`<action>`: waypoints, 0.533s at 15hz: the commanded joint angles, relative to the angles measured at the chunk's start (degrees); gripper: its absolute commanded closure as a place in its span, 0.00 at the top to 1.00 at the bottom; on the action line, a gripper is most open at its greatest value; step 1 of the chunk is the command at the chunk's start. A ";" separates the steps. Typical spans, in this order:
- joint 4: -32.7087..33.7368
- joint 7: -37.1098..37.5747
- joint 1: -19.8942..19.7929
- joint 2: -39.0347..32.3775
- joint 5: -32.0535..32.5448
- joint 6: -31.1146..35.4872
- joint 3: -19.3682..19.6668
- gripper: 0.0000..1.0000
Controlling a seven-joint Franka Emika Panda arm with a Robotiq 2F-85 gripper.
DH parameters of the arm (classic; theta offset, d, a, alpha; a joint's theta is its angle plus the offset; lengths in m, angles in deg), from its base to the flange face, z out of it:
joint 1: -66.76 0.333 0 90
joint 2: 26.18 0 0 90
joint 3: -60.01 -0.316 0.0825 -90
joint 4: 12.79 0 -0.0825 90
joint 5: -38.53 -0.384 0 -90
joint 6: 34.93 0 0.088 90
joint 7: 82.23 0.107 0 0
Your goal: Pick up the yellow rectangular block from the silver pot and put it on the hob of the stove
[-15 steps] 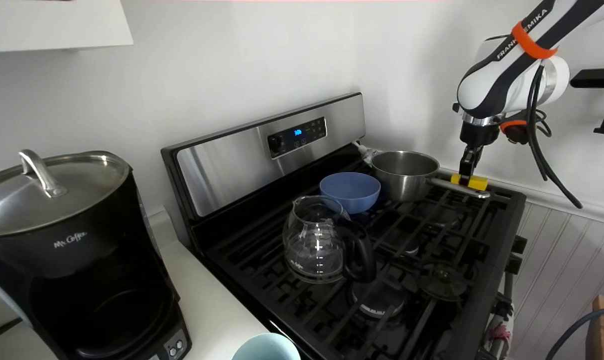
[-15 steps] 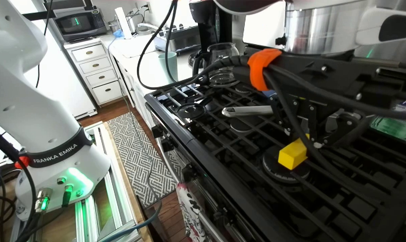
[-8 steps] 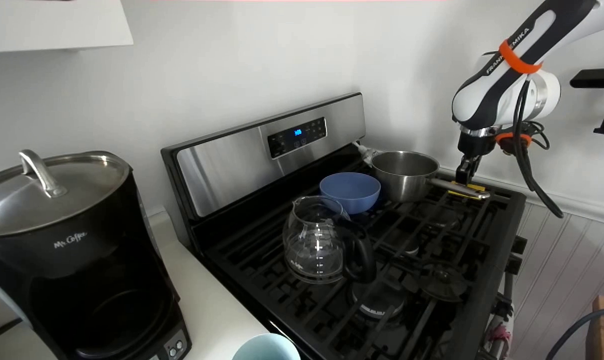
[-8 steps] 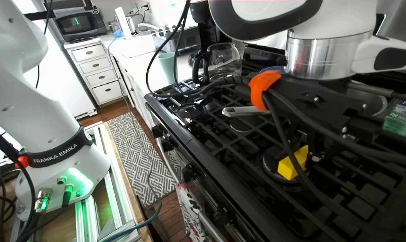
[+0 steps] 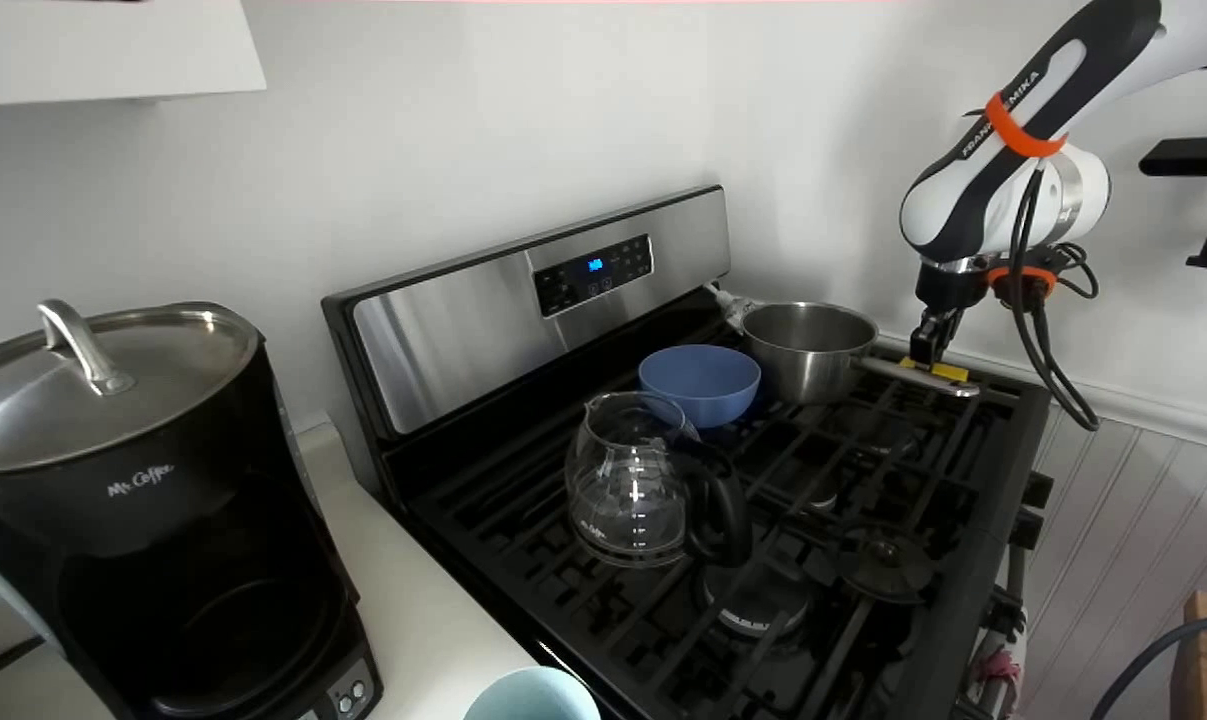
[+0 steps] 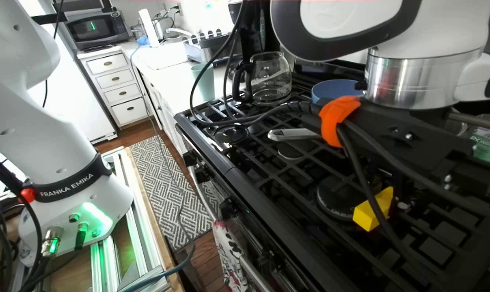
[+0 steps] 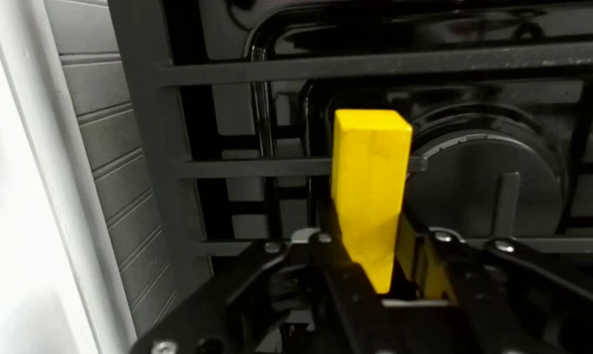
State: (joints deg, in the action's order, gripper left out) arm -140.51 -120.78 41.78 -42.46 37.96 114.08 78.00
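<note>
The yellow rectangular block (image 5: 951, 372) is between the fingers of my gripper (image 5: 924, 357), low over the far corner of the hob (image 5: 863, 480). In an exterior view the block (image 6: 366, 214) hangs beside a round burner cap, partly crossed by a cable. In the wrist view the gripper (image 7: 367, 216) is shut on the block (image 7: 370, 172), which sticks out past the fingertips over the grates (image 7: 296, 71). I cannot tell whether it touches them. The silver pot (image 5: 803, 372) stands at the back of the stove (image 5: 443, 350); its handle (image 5: 893, 372) passes in front of the block.
A blue bowl (image 5: 700, 385) stands beside the pot. A clear glass carafe (image 5: 628, 500) with a black handle stands on the grates. A black coffee maker (image 5: 163, 540) and a pale cup (image 5: 533, 695) stand on the counter. The wall (image 7: 26, 206) is close beside the gripper.
The gripper and block came down toward the grates. In an exterior view they have shifted right, away from the burner cap.
</note>
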 commanded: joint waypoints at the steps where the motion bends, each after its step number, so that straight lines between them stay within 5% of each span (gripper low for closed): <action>1: 3.40 -0.36 -2.13 -2.59 -2.07 -0.59 -2.07 0.56; 3: 4.28 -0.01 -2.40 -3.24 -2.02 -0.81 -2.42 0.63; 8: 4.04 1.27 -2.17 -2.40 -0.88 -1.15 -2.43 0.98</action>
State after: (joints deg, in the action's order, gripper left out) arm -137.14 -120.44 40.55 -45.16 37.27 113.96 76.47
